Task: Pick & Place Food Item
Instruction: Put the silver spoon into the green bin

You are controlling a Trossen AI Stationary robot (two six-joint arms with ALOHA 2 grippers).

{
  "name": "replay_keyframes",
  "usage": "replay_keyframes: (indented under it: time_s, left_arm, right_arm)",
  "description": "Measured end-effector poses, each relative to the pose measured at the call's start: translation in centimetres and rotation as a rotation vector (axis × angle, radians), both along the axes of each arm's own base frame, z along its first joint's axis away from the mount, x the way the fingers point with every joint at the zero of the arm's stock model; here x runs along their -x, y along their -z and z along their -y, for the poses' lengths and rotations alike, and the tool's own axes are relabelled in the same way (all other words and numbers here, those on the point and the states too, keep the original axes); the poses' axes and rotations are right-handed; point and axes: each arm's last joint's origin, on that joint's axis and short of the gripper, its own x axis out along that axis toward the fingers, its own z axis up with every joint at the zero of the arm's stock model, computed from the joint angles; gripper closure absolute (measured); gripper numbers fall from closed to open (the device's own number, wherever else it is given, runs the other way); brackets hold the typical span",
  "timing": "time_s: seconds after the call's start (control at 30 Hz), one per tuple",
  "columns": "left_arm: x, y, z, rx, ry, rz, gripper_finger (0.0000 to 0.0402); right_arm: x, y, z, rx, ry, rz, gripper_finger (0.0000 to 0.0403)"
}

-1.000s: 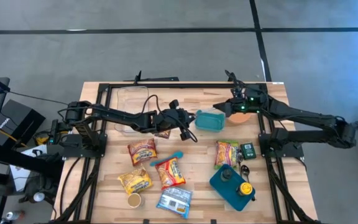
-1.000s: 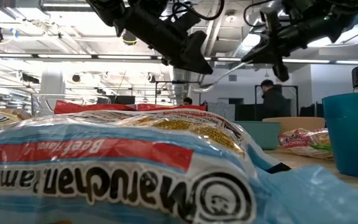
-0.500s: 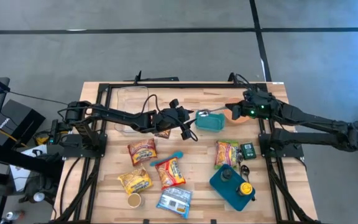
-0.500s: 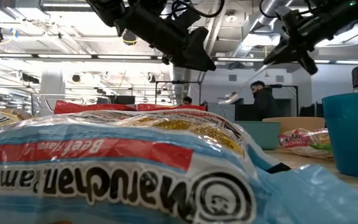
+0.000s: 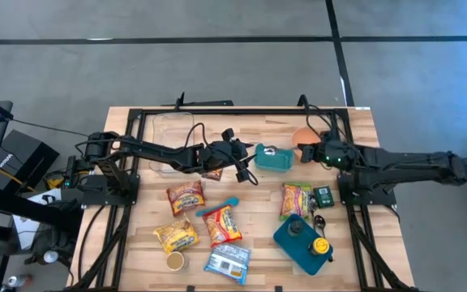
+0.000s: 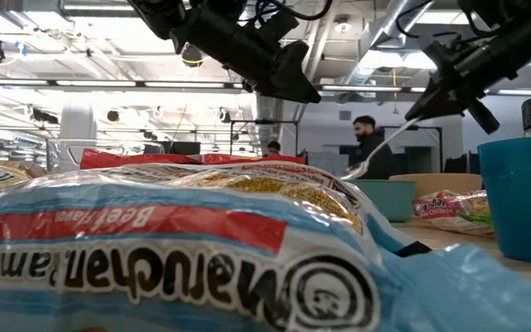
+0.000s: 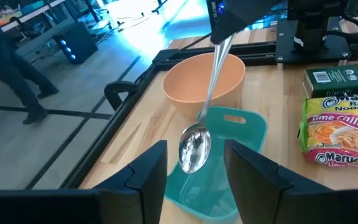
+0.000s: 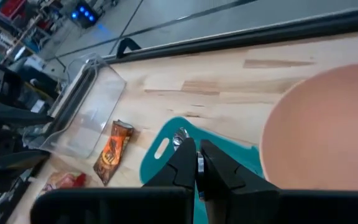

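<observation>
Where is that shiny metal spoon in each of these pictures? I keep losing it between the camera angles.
High view: the spoon is a faint sliver over the teal tray, held by the right gripper.
Low view: right of centre, slanting down from the gripper, bowl lowest.
Left wrist view: centre, hanging bowl-down over the tray.
Right wrist view: only the bowl shows, past the fingers.
Shared landmark: the orange bowl beside the tray.
</observation>
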Motion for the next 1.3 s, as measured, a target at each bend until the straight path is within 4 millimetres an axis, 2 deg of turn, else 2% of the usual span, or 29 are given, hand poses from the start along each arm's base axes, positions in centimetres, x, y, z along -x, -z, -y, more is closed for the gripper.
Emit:
replay_keyframes:
  time_s: [0.5,0.77,1.3]
  left_arm:
    - [0.0,0.0,0.0,0.002,0.0,0.003,0.0253]
    - [0.0,0.0,0.0,0.003,-0.001,0.005,0.0253]
    - [0.0,0.0,0.0,0.003,-0.001,0.006,0.0253]
  right_arm:
    - [-0.2,3.8,-1.7,-0.041,0.082,0.049,0.0397]
    - [-0.8,4.6,-1.6,-0.025,0.116,0.13,0.0397]
    - [-1.9,6.2,-1.6,-0.028,0.166,0.09,0.0397]
